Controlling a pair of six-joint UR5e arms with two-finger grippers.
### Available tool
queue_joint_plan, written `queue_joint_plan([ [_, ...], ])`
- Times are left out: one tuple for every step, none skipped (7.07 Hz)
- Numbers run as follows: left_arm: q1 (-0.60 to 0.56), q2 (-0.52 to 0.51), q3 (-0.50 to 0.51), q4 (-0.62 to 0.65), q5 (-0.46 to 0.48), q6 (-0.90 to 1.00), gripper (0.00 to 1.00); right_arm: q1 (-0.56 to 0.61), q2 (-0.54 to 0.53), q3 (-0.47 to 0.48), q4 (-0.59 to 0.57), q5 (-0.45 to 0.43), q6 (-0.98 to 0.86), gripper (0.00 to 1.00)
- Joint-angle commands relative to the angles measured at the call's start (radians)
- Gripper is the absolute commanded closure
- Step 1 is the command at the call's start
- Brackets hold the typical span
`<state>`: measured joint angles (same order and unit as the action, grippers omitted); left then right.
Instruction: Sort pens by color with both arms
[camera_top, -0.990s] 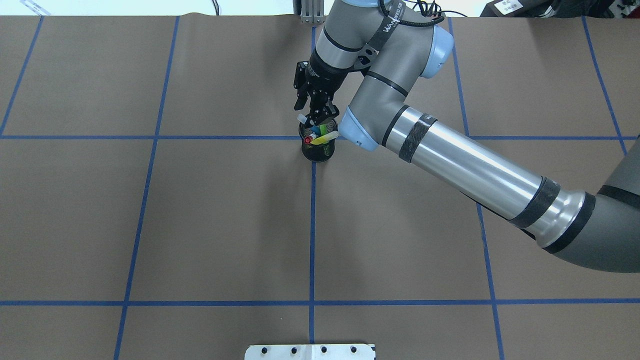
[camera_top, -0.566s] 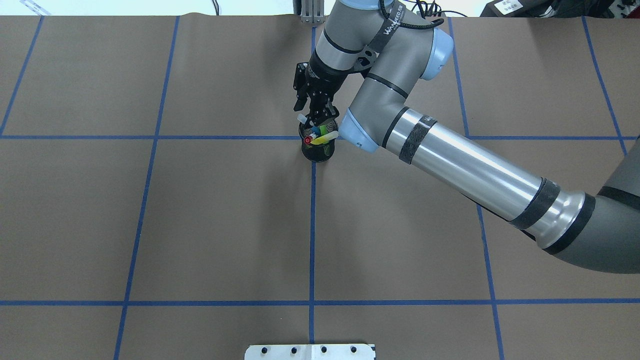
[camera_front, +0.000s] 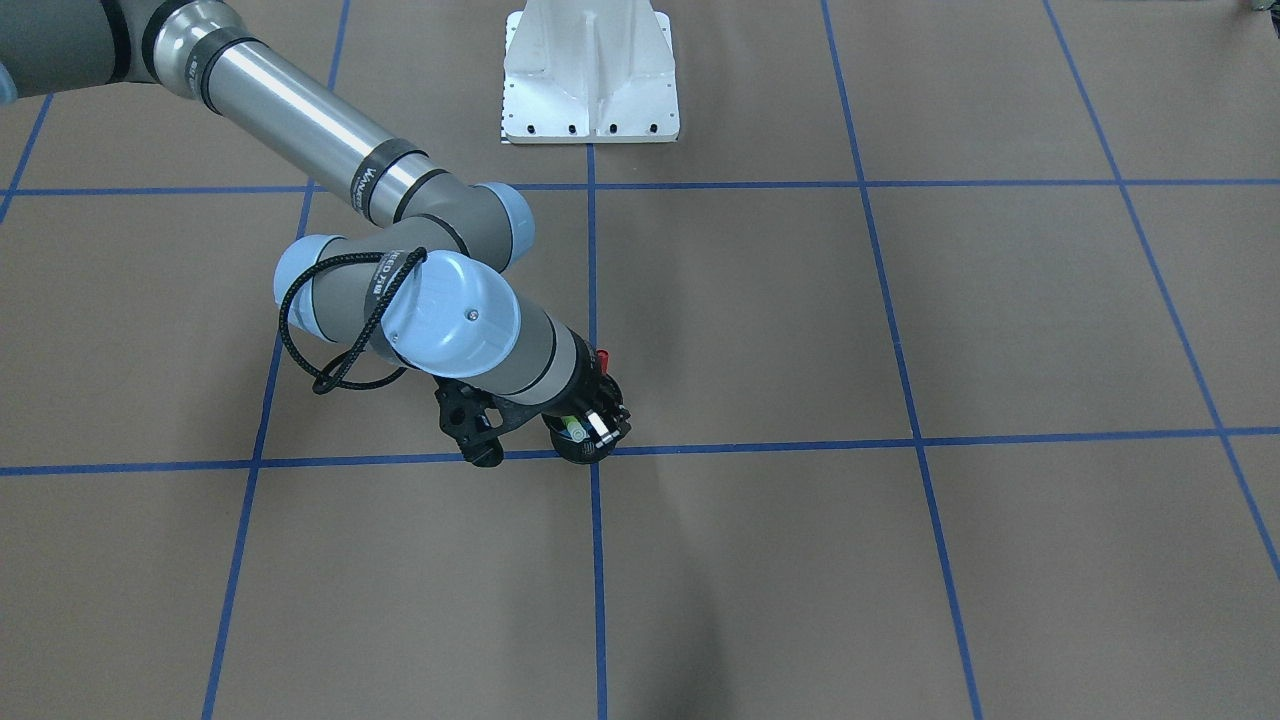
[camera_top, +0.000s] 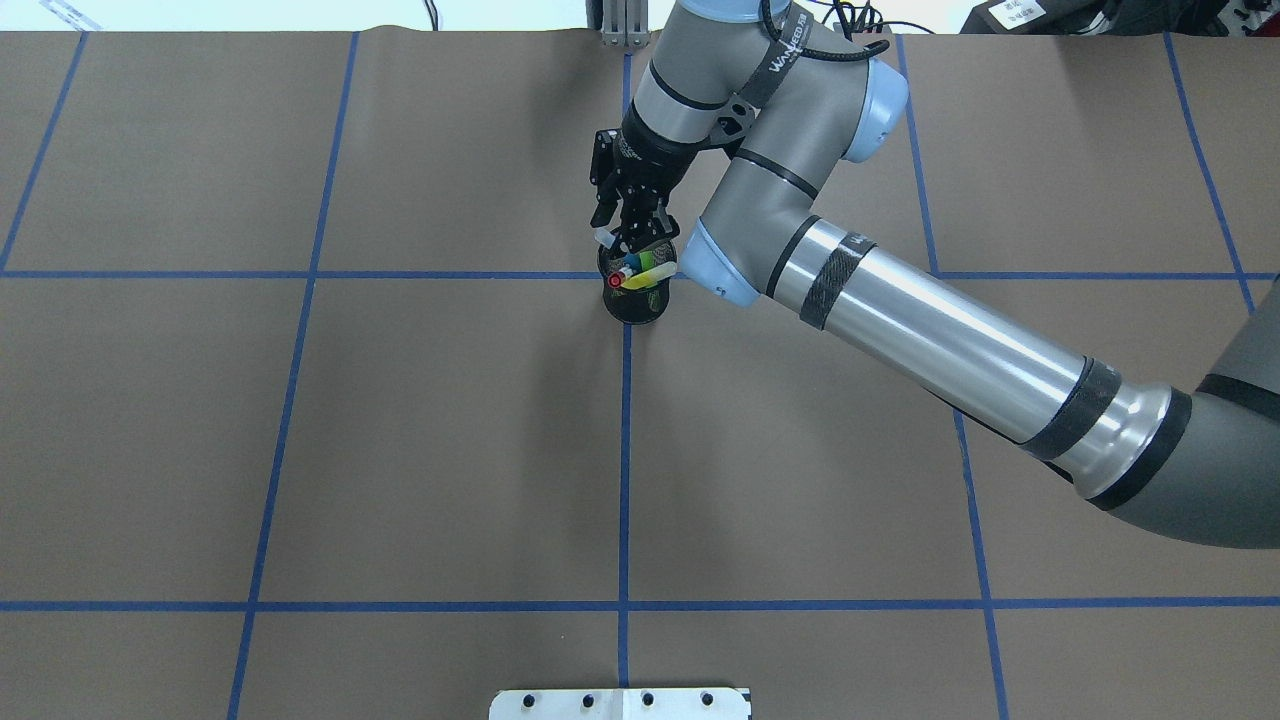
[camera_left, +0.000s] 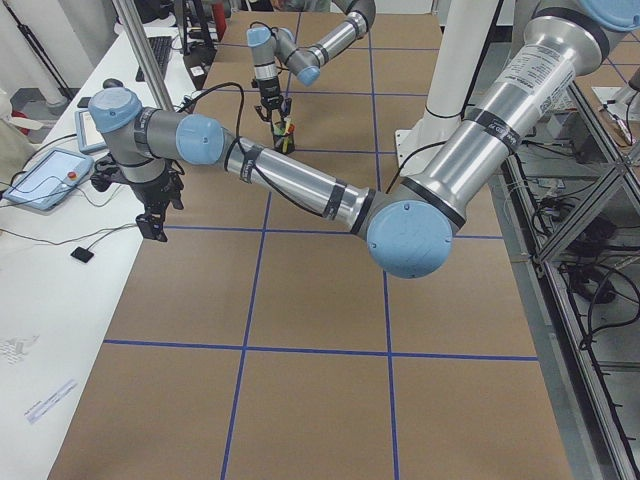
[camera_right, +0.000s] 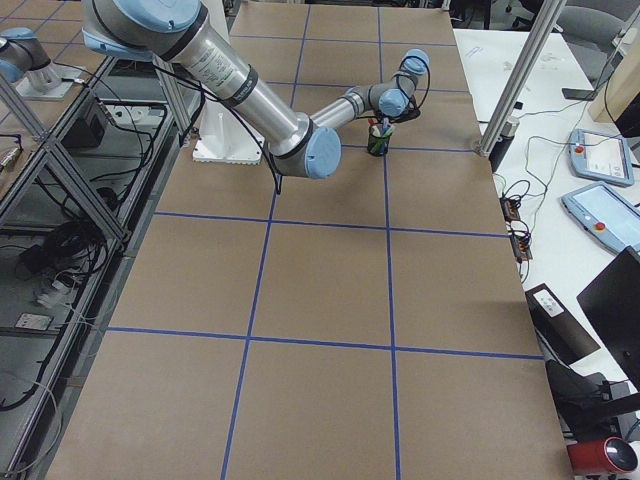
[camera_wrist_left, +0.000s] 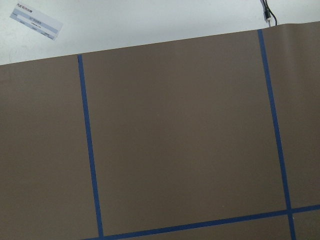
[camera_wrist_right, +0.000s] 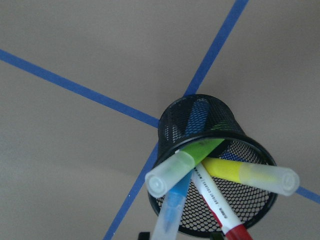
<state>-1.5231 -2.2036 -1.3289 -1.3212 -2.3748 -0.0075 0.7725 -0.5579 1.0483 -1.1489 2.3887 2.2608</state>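
in the front-facing view the right gripper (camera_front: 598, 418) hangs tilted just over the black mesh cup (camera_front: 578, 448), which stands on a crossing of blue tape lines (camera_front: 900, 440); the wrist hides how its jaws stand. from overhead the four pens all sit in that cup, the red-capped marker (camera_top: 615, 281) and yellow highlighter (camera_top: 652, 272) leaning toward the robot. the claw is partly apart, not yet clamped on a cap. the left-end view shows the left gripper (camera_left: 152, 224) well away near the table edge, its state unreadable from there; the right-end view adds nothing finer. the left wrist camera sees only the brown table (camera_wrist_left: 185, 140) and tape. the right wrist camera shows the green highlighter (camera_wrist_right: 172, 172) and blue highlighter (camera_wrist_right: 170, 217) crossing close together. so the pick likely calls for taking one cap alone, high up, and lifting along its barrel so the light cup neither tips nor drags.
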Motion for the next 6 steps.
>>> queue_joint_plan([
  [0.009,0.001,-0.004,-0.001,0.000,-0.008,0.01,-0.001,0.001,-0.001,0.000,0.001,-0.001,0.50],
  [0.009,0.001,-0.004,-0.001,0.000,-0.008,0.01,-0.005,0.001,-0.001,0.000,0.001,-0.003,0.50],
  [0.009,0.001,-0.004,-0.003,0.000,-0.008,0.01,-0.013,0.000,-0.001,0.000,-0.003,-0.003,0.50],
  [0.012,-0.002,-0.006,-0.001,0.000,-0.008,0.01,-0.018,0.000,-0.001,0.000,-0.006,-0.004,0.50],
  [0.012,-0.004,-0.006,-0.001,0.000,-0.008,0.01,-0.018,0.000,-0.001,0.000,-0.006,-0.006,0.50],
  [0.012,-0.007,-0.010,-0.001,0.000,-0.008,0.01,-0.018,0.000,-0.001,0.000,-0.005,-0.007,0.55],
])
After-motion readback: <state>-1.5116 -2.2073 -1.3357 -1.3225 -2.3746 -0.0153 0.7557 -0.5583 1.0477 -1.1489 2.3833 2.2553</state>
